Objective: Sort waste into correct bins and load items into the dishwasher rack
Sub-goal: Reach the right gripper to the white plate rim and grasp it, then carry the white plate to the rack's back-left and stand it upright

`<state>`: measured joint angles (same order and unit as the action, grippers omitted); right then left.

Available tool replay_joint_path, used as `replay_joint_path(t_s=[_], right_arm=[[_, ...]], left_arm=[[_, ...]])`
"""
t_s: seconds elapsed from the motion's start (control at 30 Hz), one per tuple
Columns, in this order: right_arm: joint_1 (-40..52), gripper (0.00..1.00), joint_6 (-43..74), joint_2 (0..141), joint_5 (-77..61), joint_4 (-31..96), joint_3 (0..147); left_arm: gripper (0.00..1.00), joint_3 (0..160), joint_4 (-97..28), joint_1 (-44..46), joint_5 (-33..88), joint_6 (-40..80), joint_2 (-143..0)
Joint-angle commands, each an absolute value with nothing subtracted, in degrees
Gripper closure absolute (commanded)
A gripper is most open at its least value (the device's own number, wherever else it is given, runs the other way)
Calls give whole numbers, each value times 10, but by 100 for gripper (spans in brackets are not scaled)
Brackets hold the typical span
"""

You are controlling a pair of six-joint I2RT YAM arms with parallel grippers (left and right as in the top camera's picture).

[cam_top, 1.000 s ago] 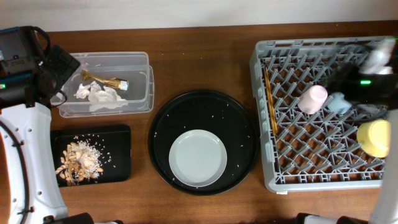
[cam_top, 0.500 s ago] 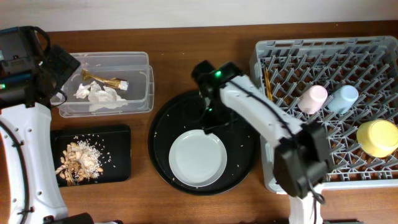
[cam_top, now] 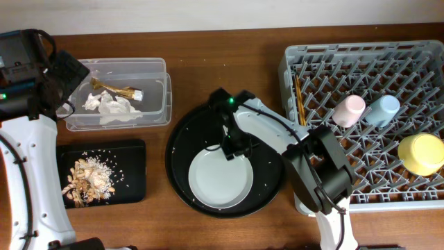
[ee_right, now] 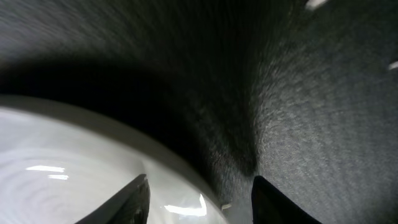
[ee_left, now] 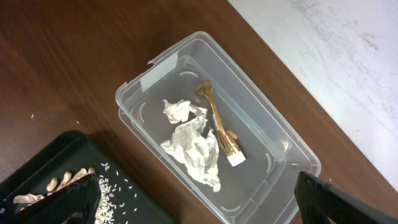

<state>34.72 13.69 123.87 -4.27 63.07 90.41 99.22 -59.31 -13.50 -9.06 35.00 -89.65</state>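
Wooden table (cam_top: 208, 48) — right pincer (ee_right: 199, 186) spread over plate (cam_top: 218, 180) rim; chopsticks (cam_top: 299, 101) run near-to-far in rack (cam_top: 354, 50).

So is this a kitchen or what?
Probably a dish-clearing practice table, not a full kitchen: a grey dishwasher rack, a plate and a clear plastic box of crumpled tissue on a wooden table.

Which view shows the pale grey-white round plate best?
Overhead: it shows the whole pale grey-white round plate lying in the large round black tray. The right wrist view catches only a blurred slice of its rim; the left wrist view misses it.
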Motion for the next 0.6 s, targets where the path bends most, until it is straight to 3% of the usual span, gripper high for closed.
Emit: replay_joint_path(t_s=[0.0,0.17,0.23,0.57], right_arm=[[349,52,140,1242,-29,617,877],[349,77,157,1241,-23,622,881],[346,96,157,1241,-23,647,900],[252,96,157,1221,14,888,1180]], left_arm=[[1,993,-593,-138,-95,352,-899],[1,993,-593,-138,-95,352,-899],[1,993,-593,-138,-95,352,-899],[1,993,-593,-138,-95,352,-899]])
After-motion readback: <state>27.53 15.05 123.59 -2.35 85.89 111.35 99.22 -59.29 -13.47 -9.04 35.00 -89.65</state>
